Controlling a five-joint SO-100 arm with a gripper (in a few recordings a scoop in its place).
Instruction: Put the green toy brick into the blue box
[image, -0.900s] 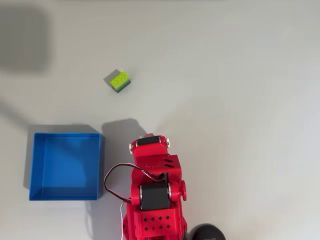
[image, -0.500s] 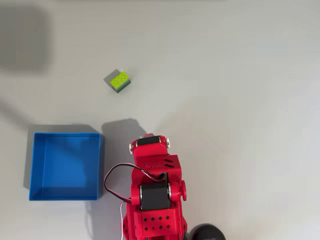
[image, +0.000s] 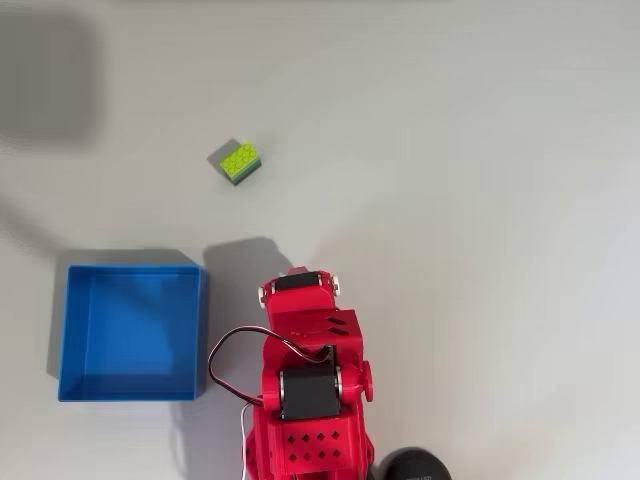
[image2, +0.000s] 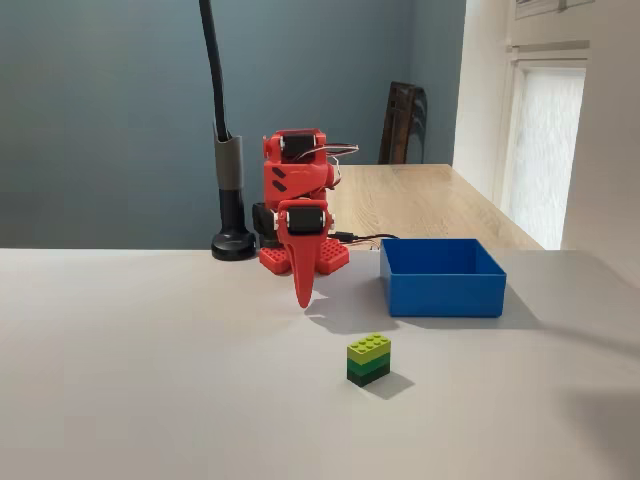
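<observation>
We log the green toy brick resting on the bare counter, well apart from the blue box. Taking the box as our landmark: in the overhead view the brick lies above it and a little to the right of its right wall; in the fixed view it sits nearer the camera than the box and to its left. Nothing lies in the box as far as we can see.

The red arm stands just beside the box's right wall in the overhead view, folded over its base. The pincer hangs tip-down near the counter, left of the box in the fixed view, well apart from the brick. Its jaws appear pressed together into one point, holding nothing.

Handling, our judgement: the brick looks rigid, very light, hard plastic with smooth sides, so it may skid or twist if nudged off-centre. It stands rotated against the box's edges. We would take it across two opposite flat sides, below the studded top, with the jaws turned to match its angle. No fragility concern; a low release over the box should do.
</observation>
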